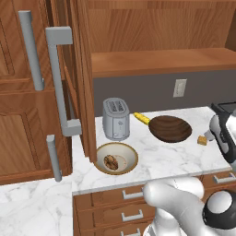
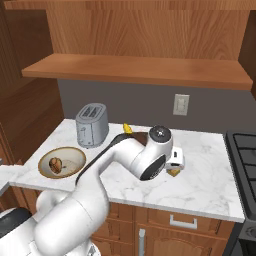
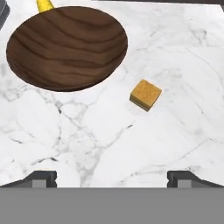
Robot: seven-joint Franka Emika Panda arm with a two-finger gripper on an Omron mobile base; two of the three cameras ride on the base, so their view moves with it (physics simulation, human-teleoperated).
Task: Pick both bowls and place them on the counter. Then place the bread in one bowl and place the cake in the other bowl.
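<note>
Cake (image 2: 173,172) sits half hidden beneath the gripper (image 2: 176,164) on the counter (image 2: 210,180).

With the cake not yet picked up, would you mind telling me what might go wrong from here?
1. The cake is tiny and sits off-centre from the open gripper, so the fingers may close beside it or knock it away.
2. It lies close to the wooden bowl; a finger could catch the rim and shove the bowl into the yellow cylinder.
3. The cake might end up in the beige bowl, which already holds the bread.
</note>
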